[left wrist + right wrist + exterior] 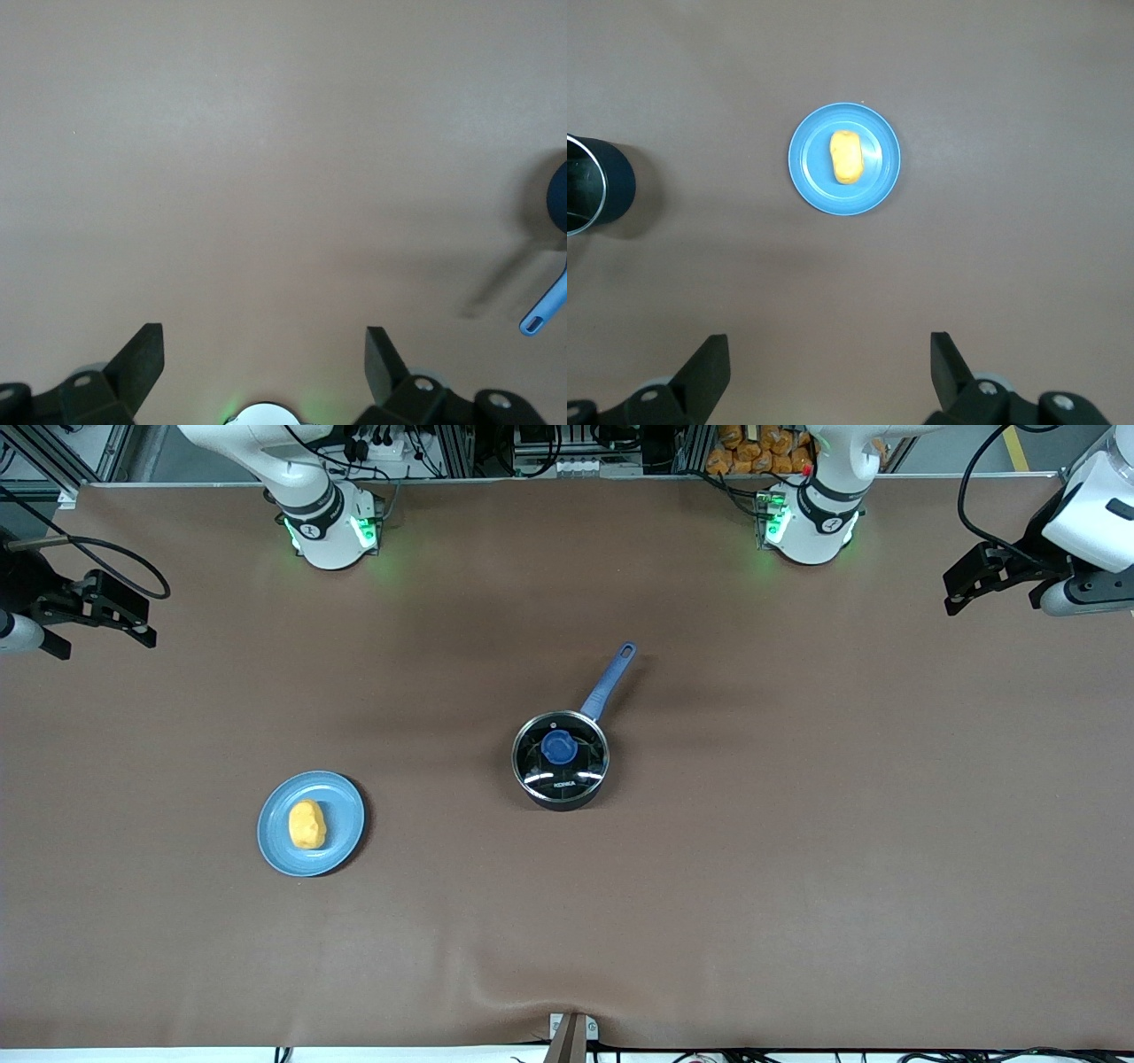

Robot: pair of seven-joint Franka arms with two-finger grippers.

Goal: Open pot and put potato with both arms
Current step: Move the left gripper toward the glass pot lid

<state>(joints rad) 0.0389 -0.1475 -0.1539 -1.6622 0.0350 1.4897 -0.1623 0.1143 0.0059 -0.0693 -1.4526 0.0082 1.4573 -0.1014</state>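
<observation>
The potato (306, 825) is lying on a light-blue plate (341, 838), which is sitting nearest the front edge of the brown surface (797, 850), toward the right arm's end. Farther from that edge, near the middle of the surface, the pot (562, 762) is standing upright with its glass lid (580, 771) sitting on it, the blue knob (559, 747) showing at the centre. Its long blue handle (608, 682) is pointing away toward the edge where the bases are standing, angled toward the left arm's base.

Both arms are waiting, raised and drawn out to the two ends of the surface. The right hand (102, 615) is hanging over the right arm's end, its fingers (709, 372) spread wide with nothing between them; its wrist view is looking down on the plate and potato, with only a slice of the pot's wall showing at the frame's border. The left hand (979, 580) is hanging over the left arm's end, fingers (142, 363) likewise spread and empty; its wrist view is catching the handle's tip with its hole and a sliver of the pot's wall, the rest cut off.
</observation>
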